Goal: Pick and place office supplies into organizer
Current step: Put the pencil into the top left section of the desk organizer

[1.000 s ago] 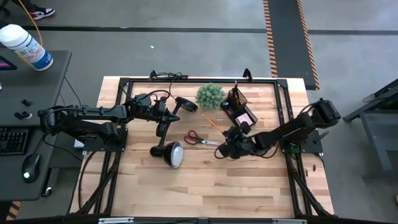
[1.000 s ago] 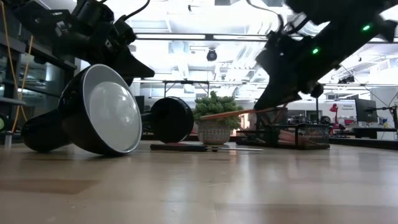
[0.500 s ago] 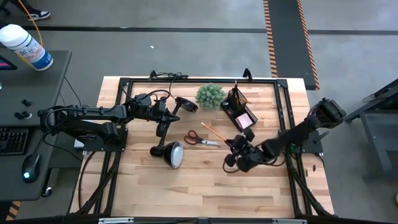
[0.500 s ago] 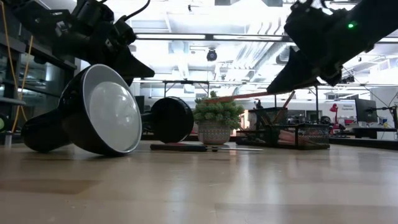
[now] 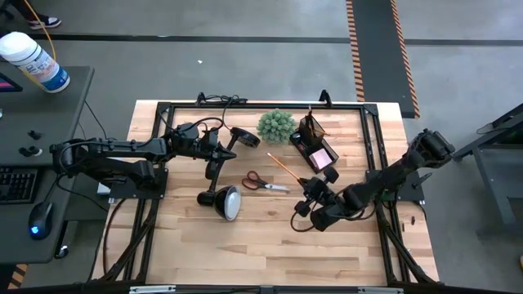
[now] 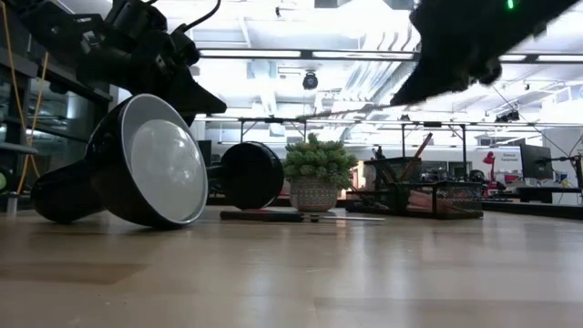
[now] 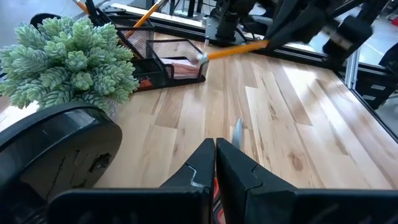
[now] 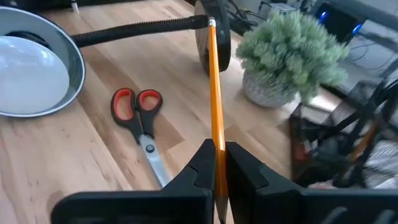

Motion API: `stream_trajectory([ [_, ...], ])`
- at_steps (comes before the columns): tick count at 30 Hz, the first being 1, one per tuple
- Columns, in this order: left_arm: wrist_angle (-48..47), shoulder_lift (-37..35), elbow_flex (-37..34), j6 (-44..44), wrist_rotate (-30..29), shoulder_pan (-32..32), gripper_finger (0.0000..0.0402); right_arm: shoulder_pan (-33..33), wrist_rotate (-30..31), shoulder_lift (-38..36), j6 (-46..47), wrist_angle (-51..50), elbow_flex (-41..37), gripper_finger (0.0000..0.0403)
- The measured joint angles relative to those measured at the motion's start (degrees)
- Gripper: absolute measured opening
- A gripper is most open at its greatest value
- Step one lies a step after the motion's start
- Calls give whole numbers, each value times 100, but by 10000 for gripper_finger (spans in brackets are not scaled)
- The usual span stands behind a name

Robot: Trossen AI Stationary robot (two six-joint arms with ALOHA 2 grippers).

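My right gripper (image 8: pixel 217 163) is shut on an orange pencil (image 5: pixel 284 168) and hangs above the table's middle, near side of the organizer (image 5: pixel 313 140). That dark mesh organizer holds a pink sticky-note pad (image 5: pixel 322 155) and upright pens. Red-handled scissors (image 5: pixel 262 181) lie flat on the wood, also seen in the right wrist view as scissors (image 8: pixel 138 118). My left gripper (image 7: pixel 215 151) is shut and hovers beside the lamp's gooseneck (image 5: pixel 219 157), left of the scissors. No binder clip shows. My right gripper pinches the orange pencil's shaft (image 8: pixel 218 144) between its two fingers. The pencil lies along the fingers and sticks far out past their tips toward the plant. It is lifted clear of the table, close to level, with its metal-capped end (image 7: pixel 202 58) free.
A black desk lamp lies tipped over, its shade (image 5: pixel 225 202) on the wood and its round base (image 5: pixel 244 136) by the green plant (image 5: pixel 276 125). A black frame rail (image 5: pixel 261 105) runs around the table's edges. Bare wood (image 5: pixel 261 245) stretches along the near side.
My right gripper has risen with the pencil and drawn back a little toward the table's near right. The pencil has gone from just above the organizer's height to well above the plant, staying nearly level. The left arm and the scissors have kept still.
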Motion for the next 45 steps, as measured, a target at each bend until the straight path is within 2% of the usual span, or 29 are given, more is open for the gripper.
stream_trajectory([
  [6,6,0,-1,2,8,0,3,-57,-8,0,304,-2704,1392,9],
  [9,4,0,1,8,10,1,3,-228,-198,0,528,-4183,2119,9],
  [12,4,0,1,36,10,-1,3,-521,-627,0,575,-5417,2726,9],
  [16,-1,0,-1,50,12,0,3,-1021,-1308,0,567,-6542,3257,9],
  [19,-4,0,1,50,12,1,3,-1420,-1802,-43,159,-6614,3427,9],
  [27,-9,0,0,73,23,-1,3,-2471,-2623,-55,-223,-6628,3581,9],
  [33,-26,0,0,144,22,0,3,-3154,-2907,-55,-515,-6632,3571,9],
  [45,-50,0,-1,156,19,0,3,-4274,-3875,-55,-1494,-6623,3569,10],
])
